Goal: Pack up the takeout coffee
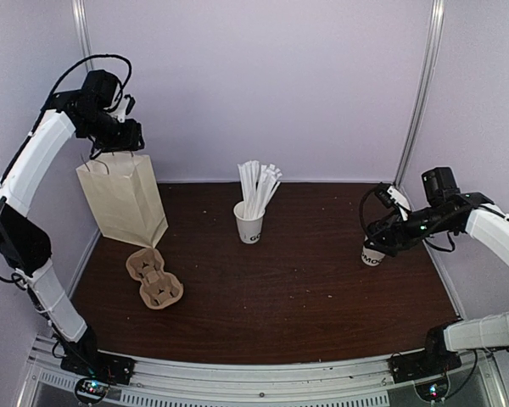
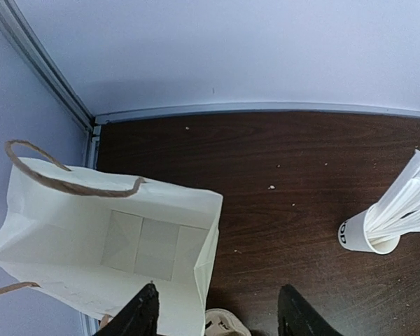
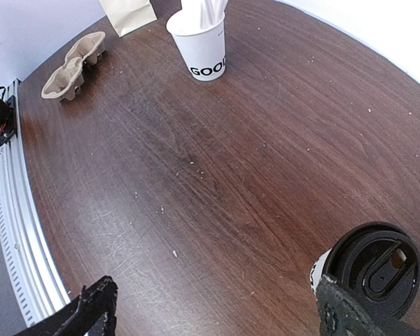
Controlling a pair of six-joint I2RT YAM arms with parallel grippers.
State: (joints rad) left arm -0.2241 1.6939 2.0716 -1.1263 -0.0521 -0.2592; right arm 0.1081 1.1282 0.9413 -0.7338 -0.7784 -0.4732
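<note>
Left gripper (image 2: 217, 290), jaws parted and empty, hangs above the open paper bag (image 1: 123, 199) far left of the stick-filled cup (image 1: 249, 222) (pulp cup tray (image 1: 154, 278) also to its left, nearer the arms); well right of that cup stands the black-lidded takeout coffee (image 1: 372, 254), with the right gripper (image 3: 215, 282) spread wide beside it, holding nothing.

The top view looks down from high on the near side of the white paper cup holding tall white wrapped sticks (image 1: 249, 224). The left wrist view looks steeply down from its far left, and the right wrist view looks down at a slant from its right. All three share that cup.
</note>
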